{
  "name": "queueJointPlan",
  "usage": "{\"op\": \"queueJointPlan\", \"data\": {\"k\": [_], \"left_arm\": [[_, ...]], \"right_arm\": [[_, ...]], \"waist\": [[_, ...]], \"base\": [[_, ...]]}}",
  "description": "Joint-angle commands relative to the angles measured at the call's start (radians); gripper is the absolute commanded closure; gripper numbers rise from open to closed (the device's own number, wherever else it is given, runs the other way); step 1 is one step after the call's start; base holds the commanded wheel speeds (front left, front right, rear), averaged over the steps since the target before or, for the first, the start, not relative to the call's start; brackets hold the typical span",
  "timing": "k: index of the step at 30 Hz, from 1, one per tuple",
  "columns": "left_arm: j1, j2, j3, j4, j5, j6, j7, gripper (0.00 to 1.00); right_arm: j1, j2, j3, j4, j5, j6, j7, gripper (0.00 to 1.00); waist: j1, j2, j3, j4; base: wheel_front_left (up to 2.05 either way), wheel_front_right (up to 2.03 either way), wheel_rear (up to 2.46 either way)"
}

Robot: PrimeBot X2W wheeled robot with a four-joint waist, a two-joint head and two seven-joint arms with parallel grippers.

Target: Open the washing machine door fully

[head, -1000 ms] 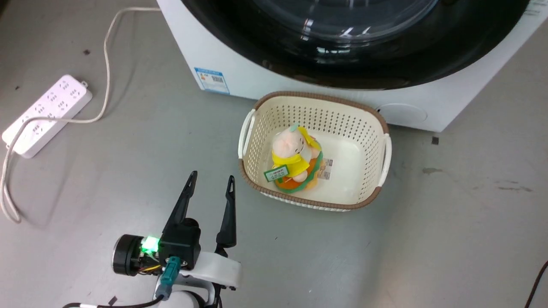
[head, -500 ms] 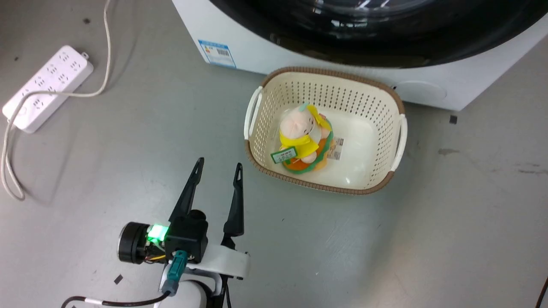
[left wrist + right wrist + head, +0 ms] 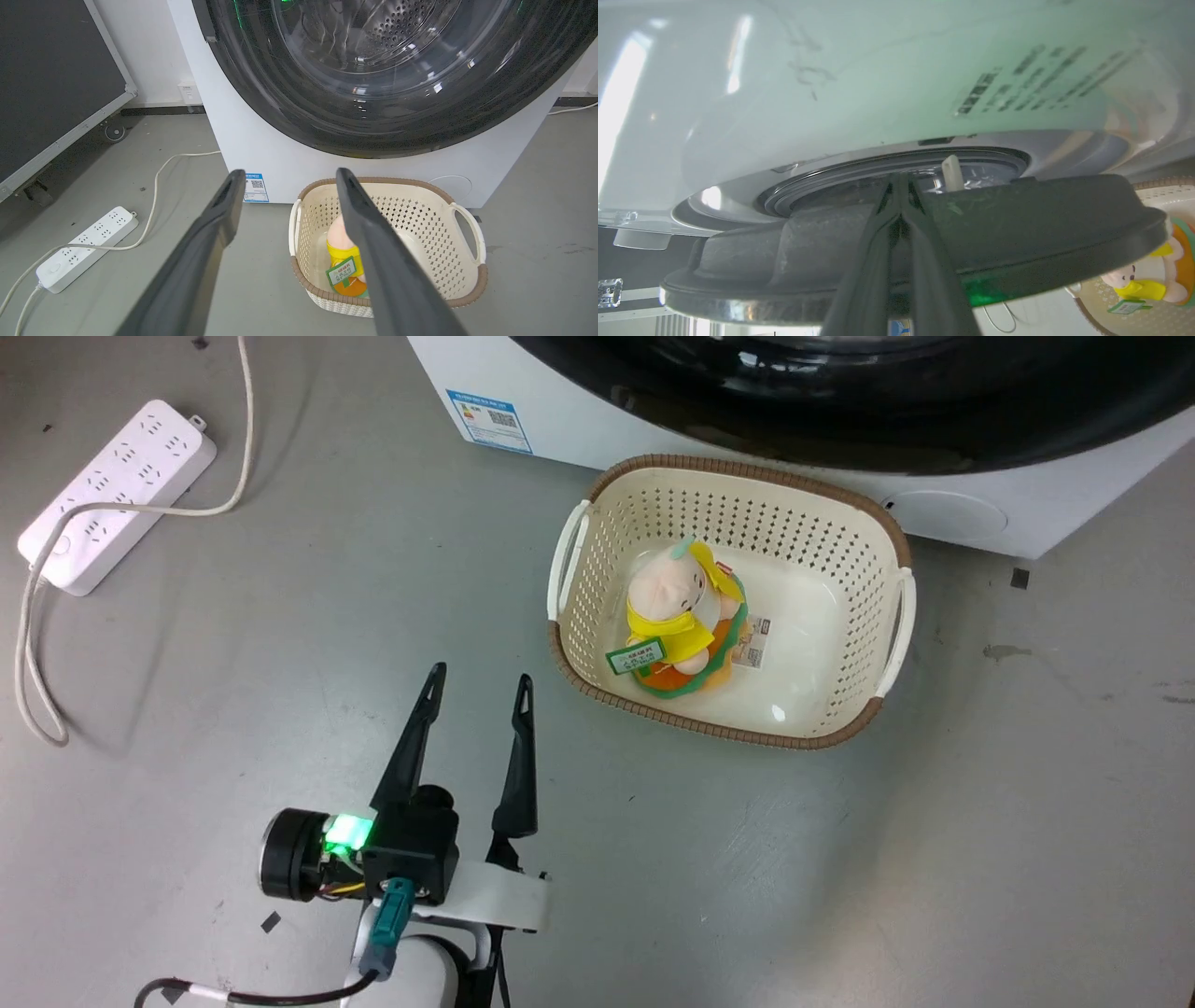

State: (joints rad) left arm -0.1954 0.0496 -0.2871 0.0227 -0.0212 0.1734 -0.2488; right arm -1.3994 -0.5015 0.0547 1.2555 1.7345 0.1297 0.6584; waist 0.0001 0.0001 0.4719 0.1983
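Head view: over the last second the whole scene has shifted. The big white front-loading washing machine, the cream perforated plastic basket with its yellow-clad plush toy, and the white power strip have all slid up and to the right together. This is the camera turning, not the objects moving. The machine now runs along the top edge, and its large round glossy black door shows as a lower arc directly behind the basket. The left gripper keeps its place at lower left over the bare grey floor. Its two dark fingers are spread wide, hold nothing, and are well apart from the door. Right wrist view: the right gripper has its fingers pressed together, with nothing visible between them. They lie across what looks like the dark inner side of the door, with the tips at the gap between door and white front panel. That gap suggests the door is off its latch but only slightly ajar. Assessment: the body turn is probably the swing that draws the door outward, so opening has begun and most of the arc remains. The basket stands close below the door and warrants watching.
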Motion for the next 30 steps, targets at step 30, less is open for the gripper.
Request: {"op": "queueJointPlan", "data": {"k": [30], "left_arm": [[0.152, 0.014, 0.007, 0.069, -0.02, -0.039, -0.013, 0.0]], "right_arm": [[0.495, 0.32, 0.172, -0.081, 0.022, 0.001, 0.215, 1.0]], "waist": [[-0.0001, -0.0001, -0.408, -0.047]], "base": [[0.0, 0.0, 0.0]]}}
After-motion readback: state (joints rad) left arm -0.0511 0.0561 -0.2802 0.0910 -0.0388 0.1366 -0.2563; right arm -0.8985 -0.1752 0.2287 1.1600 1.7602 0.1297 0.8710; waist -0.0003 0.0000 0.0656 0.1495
